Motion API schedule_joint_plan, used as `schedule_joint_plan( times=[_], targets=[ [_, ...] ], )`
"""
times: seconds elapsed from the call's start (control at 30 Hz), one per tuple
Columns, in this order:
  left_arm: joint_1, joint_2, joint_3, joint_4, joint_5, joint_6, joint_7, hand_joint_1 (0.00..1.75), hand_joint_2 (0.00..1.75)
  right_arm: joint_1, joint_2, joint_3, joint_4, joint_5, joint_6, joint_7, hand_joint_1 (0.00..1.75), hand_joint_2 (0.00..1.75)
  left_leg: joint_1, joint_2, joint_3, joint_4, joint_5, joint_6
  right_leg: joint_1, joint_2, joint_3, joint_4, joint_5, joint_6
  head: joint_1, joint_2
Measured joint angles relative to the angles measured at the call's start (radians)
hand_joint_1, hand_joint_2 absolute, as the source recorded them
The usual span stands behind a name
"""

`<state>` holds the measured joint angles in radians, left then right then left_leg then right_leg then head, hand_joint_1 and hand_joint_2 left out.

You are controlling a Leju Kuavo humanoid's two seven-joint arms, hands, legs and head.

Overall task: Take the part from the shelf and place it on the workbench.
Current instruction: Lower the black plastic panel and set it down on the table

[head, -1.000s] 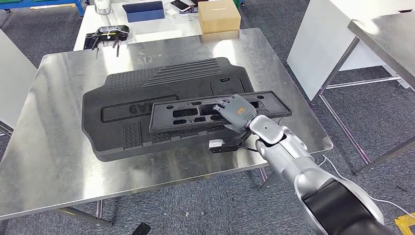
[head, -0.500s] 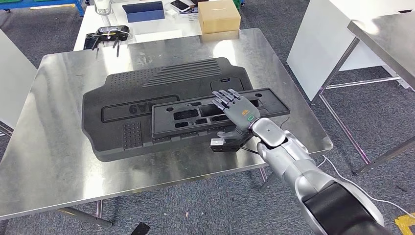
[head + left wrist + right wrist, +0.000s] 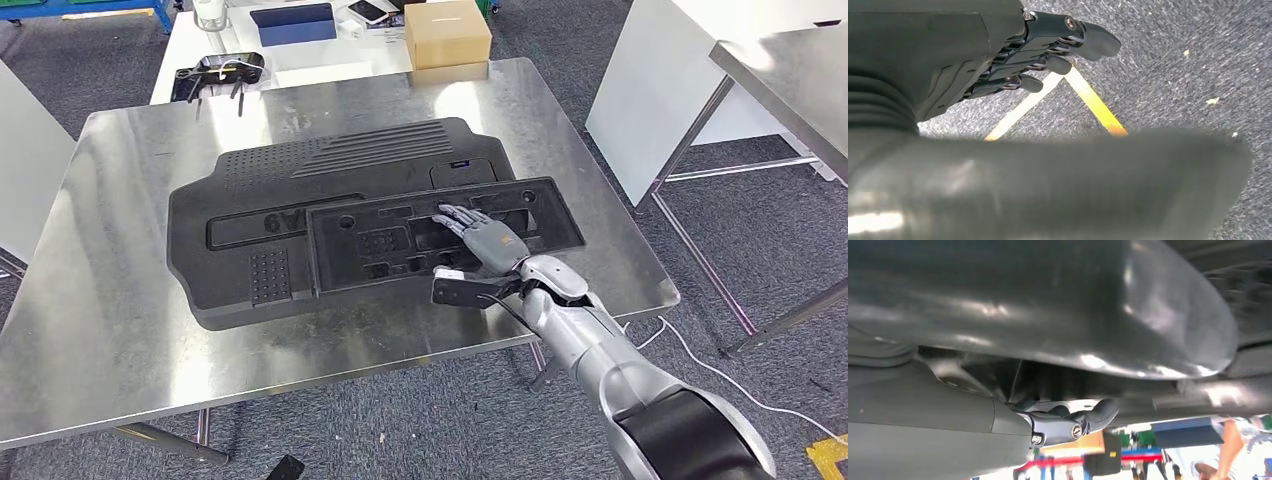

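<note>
A: Where is the part right now?

B: The long black plastic part (image 3: 440, 235), a flat frame with rectangular cut-outs, lies on top of a larger black ribbed panel (image 3: 300, 200), and both sit on the steel workbench (image 3: 120, 300). It covers the near right portion of that panel, slightly tilted toward the camera.

A: And the right hand?

B: The right hand (image 3: 487, 240) lies flat over the middle of the part with its fingers (image 3: 455, 215) stretched out and a little apart, pointing away from the robot. It grips nothing. Whether the palm actually touches the part, I cannot tell. In the right wrist view the hand (image 3: 1068, 425) sits close under a dark surface, thumb and a dark finger extended.

A: The left one?

B: The left hand (image 3: 1013, 55) hangs over grey carpet (image 3: 1173, 65) marked with yellow tape lines (image 3: 1093, 102). Its dark fingers (image 3: 1068, 40) are loosely bent, thumb apart, nothing held.

A: What else is around?

B: Beyond the workbench stands a white table (image 3: 320, 65) with a cardboard box (image 3: 447, 32), a dark blue tray (image 3: 293, 22) and a black handheld controller (image 3: 220, 72). To the right there is another steel table (image 3: 790, 70) on slim legs. A white cable (image 3: 700, 355) trails across the carpet near the workbench's right corner.
</note>
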<state>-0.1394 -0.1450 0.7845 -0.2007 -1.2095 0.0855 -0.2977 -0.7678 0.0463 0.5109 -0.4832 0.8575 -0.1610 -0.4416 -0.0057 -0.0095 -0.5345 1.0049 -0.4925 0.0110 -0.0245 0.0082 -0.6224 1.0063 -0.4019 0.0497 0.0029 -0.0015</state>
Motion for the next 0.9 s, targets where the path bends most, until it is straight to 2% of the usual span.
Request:
schedule_joint_plan(
  times=[0.13, 0.27, 0.4, 0.67, 0.9],
  targets=[
    [0.002, 0.003, -0.001, 0.000, 0.007, 0.001, -0.016, 0.00, 0.00, 0.018, 0.001, -0.011, -0.030, -0.036, 0.032, -0.014, 0.00, 0.00, 0.000, 0.000, 0.000, 0.000, 0.000, 0.000, 0.000, 0.000, 0.000, 0.000, 0.000, 0.000, 0.000, 0.000],
    [0.005, 0.005, -0.002, 0.000, 0.009, 0.008, -0.030, 0.00, 0.00, 0.035, 0.001, -0.010, -0.054, -0.039, 0.023, -0.021, 0.00, 0.00, 0.000, 0.000, 0.000, 0.000, 0.000, 0.000, 0.000, 0.000, 0.000, 0.000, 0.000, 0.000, 0.000, 0.000],
    [0.008, 0.007, -0.004, 0.000, 0.010, 0.010, -0.034, 0.00, 0.00, 0.049, 0.001, -0.007, -0.076, -0.034, -0.006, -0.021, 0.00, 0.00, 0.000, 0.000, 0.000, 0.000, 0.000, 0.000, 0.000, 0.000, 0.000, 0.000, 0.000, 0.000, 0.000, 0.000],
    [0.013, 0.010, -0.011, 0.000, 0.014, 0.012, -0.036, 0.00, 0.00, 0.097, 0.001, -0.009, -0.174, -0.054, -0.146, -0.025, 0.00, 0.00, 0.000, 0.000, 0.000, 0.000, 0.000, 0.000, 0.000, 0.000, 0.000, 0.000, 0.000, 0.000, 0.000, 0.000],
    [0.014, 0.011, -0.014, 0.000, 0.015, 0.013, -0.033, 0.00, 0.00, 0.135, 0.000, -0.015, -0.277, -0.076, -0.176, -0.033, 0.00, 0.00, 0.000, 0.000, 0.000, 0.000, 0.000, 0.000, 0.000, 0.000, 0.000, 0.000, 0.000, 0.000, 0.000, 0.000]
  ],
)
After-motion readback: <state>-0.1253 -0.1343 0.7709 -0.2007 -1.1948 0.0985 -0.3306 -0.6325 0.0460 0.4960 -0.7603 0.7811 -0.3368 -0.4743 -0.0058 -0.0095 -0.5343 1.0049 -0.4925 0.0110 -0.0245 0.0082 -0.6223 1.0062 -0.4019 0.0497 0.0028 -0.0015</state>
